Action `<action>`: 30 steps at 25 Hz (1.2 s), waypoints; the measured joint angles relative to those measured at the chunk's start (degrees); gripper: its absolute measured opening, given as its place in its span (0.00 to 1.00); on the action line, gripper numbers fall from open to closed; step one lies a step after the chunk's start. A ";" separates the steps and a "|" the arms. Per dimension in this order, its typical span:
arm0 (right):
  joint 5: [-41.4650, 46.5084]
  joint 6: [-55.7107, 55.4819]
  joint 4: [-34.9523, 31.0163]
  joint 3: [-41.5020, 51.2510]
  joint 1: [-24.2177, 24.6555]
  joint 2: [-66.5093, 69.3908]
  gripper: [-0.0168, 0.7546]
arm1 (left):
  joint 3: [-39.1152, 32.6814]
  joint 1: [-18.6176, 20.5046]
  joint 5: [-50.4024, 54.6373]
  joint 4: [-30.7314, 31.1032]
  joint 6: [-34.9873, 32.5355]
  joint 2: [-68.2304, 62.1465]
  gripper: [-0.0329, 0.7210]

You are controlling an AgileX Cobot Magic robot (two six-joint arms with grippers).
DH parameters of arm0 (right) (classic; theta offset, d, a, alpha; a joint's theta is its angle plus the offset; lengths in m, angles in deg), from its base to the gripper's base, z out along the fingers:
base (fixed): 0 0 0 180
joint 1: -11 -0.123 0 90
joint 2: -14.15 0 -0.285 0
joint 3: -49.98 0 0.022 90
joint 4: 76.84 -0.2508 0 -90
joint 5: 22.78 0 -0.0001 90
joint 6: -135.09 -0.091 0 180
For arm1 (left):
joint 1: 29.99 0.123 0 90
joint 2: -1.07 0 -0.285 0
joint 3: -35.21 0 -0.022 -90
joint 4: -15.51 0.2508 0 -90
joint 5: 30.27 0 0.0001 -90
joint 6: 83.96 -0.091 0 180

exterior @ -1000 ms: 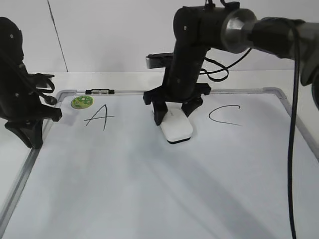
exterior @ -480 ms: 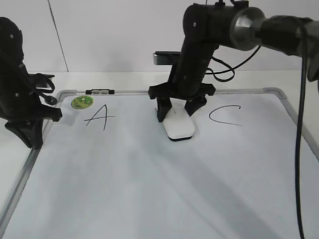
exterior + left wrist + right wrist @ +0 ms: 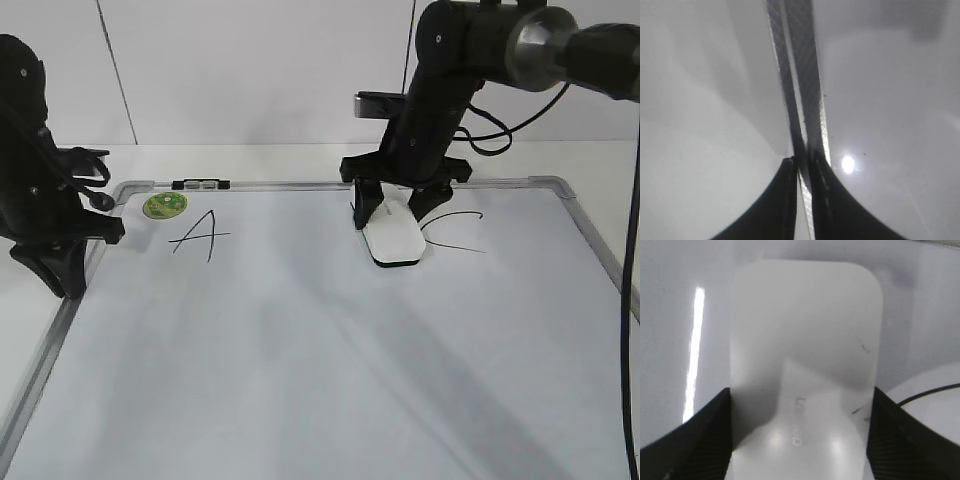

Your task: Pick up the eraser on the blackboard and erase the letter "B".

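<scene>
- Two letters show on the blackboard (image 3: 300, 340): "A" (image 3: 198, 236) and "C" (image 3: 452, 232); no "B" visible between them.
- Eraser (image 3: 393, 238) lies flat on the board, touching the "C"'s left end.
- Right tool (image 3: 397, 213) clamps the eraser's sides; left tool (image 3: 62, 270) is pinched nearly closed, empty, over the frame (image 3: 800, 90).
- Risk: further rightward travel would smear the "C".
- Since a second ago, eraser and right arm slid right, off the middle spot.
</scene>
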 joint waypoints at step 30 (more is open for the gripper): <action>1.55 0.24 4.60 9.20 2.82 -22.89 0.75 | 0.00 0.00 0.45 -0.10 0.00 0.00 0.10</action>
